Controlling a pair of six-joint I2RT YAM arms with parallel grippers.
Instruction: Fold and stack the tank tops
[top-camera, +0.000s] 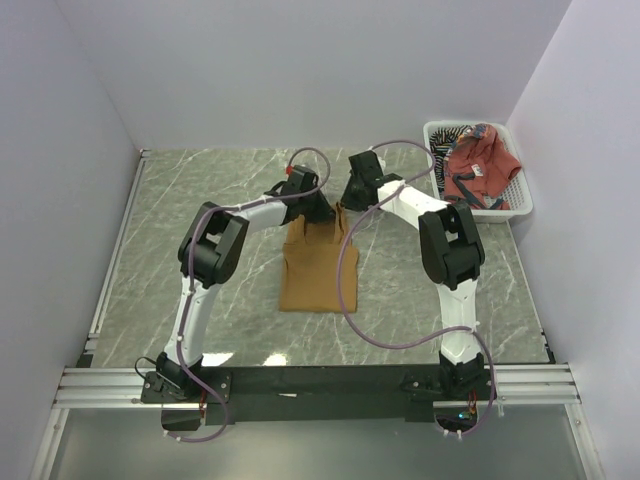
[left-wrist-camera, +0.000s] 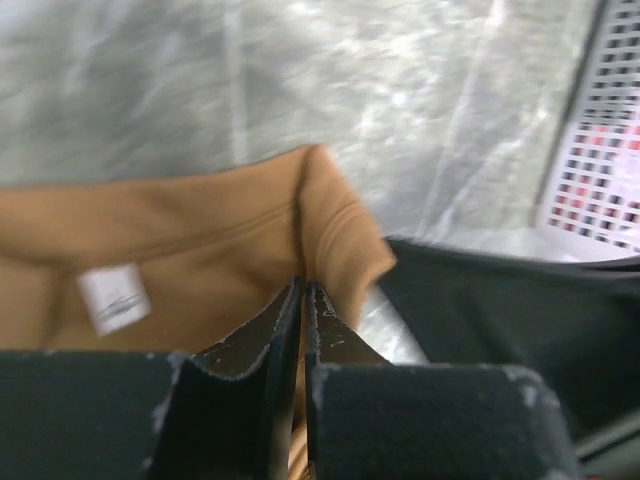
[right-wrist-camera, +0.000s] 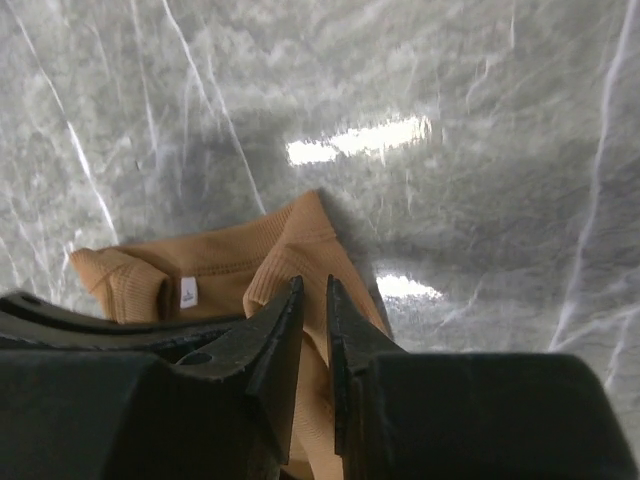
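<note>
While the mustard-tan tank top (top-camera: 312, 275) lies flat mid-table with its straps toward the far side, the white mesh basket (top-camera: 512, 206) sits well apart at the far right corner. It holds the brick-red top (top-camera: 478, 165) bunched over the striped top (top-camera: 452, 134). Both arms crowd the strap end, their black bodies hiding much of the neckline from above. A purple cable (top-camera: 347, 275) from the right arm droops across the garment's right edge. The left gripper (left-wrist-camera: 303, 292) is clenched on one strap, tan cloth showing between its fingers, near a white label (left-wrist-camera: 113, 297). The right gripper (right-wrist-camera: 313, 288) has its jaws drawn close about the same strap, with cloth in the narrow gap; whether it truly pinches I cannot tell. The table (top-camera: 190, 200) is glossy grey-green marble with pale veins, framed by metal rails (top-camera: 320, 381) and closed in by plain white walls (top-camera: 300, 70). Counted: three tank tops, one basket, two arms, two cables.
</note>
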